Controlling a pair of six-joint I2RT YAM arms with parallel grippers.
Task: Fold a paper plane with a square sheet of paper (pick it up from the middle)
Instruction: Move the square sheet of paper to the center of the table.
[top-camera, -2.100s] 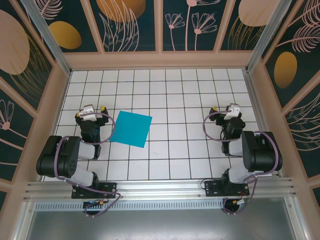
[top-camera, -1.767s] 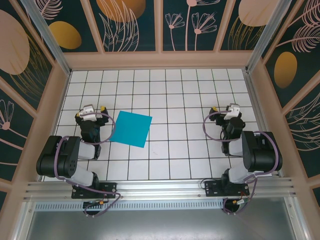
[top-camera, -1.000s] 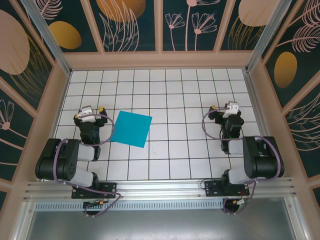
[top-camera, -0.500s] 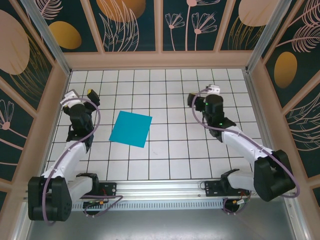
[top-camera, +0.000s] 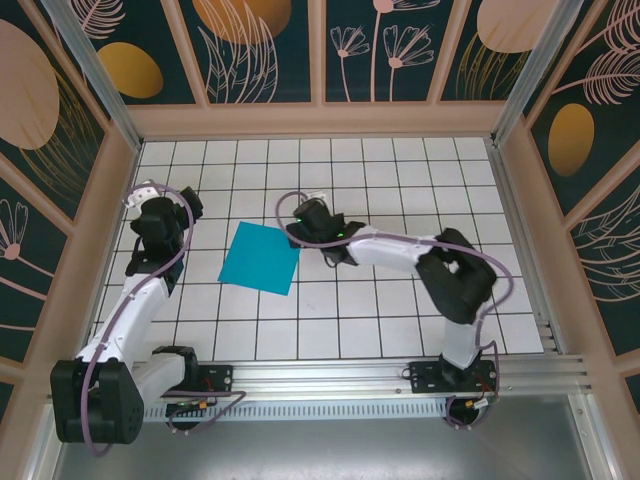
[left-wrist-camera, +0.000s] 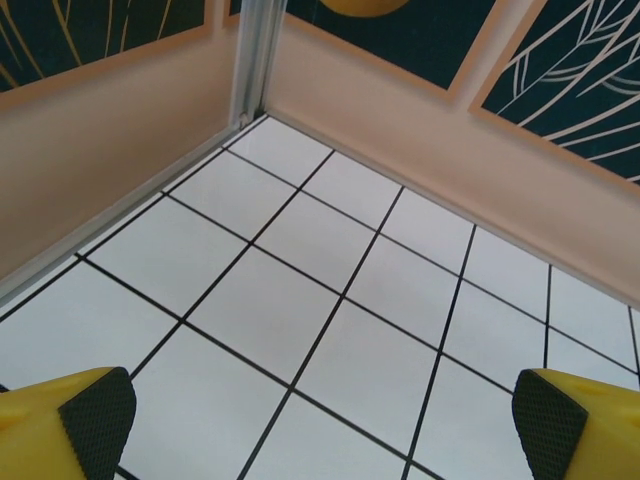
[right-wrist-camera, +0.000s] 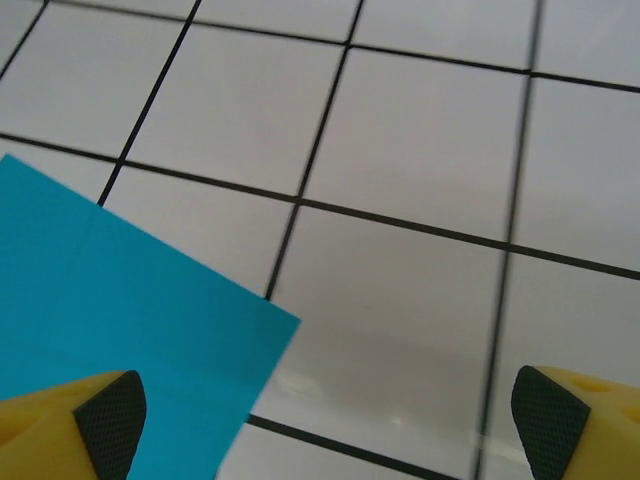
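Note:
The square sheet of paper (top-camera: 260, 258) lies flat on the white tiled floor, bright teal and unfolded. My right gripper (top-camera: 308, 226) reaches across from the right and hovers open by the sheet's far right corner. In the right wrist view that corner of the paper (right-wrist-camera: 120, 320) fills the lower left, and the left fingertip (right-wrist-camera: 105, 412) hangs over it with nothing between the jaws of the right gripper (right-wrist-camera: 325, 425). My left gripper (top-camera: 160, 205) stands open to the left of the sheet, facing the far left wall, and in its own view the left gripper (left-wrist-camera: 322, 420) has bare tiles between its fingers.
Wooden walls (top-camera: 320, 120) with dark floral panels enclose the tiled floor (top-camera: 400, 180) on three sides. The left wrist view looks at the corner post (left-wrist-camera: 255, 55) where two walls meet. An aluminium rail (top-camera: 320, 375) runs along the near edge.
The right arm has swung far left across the floor to the sheet's far right corner. The left arm has stretched forward along the left side. The paper has not moved.

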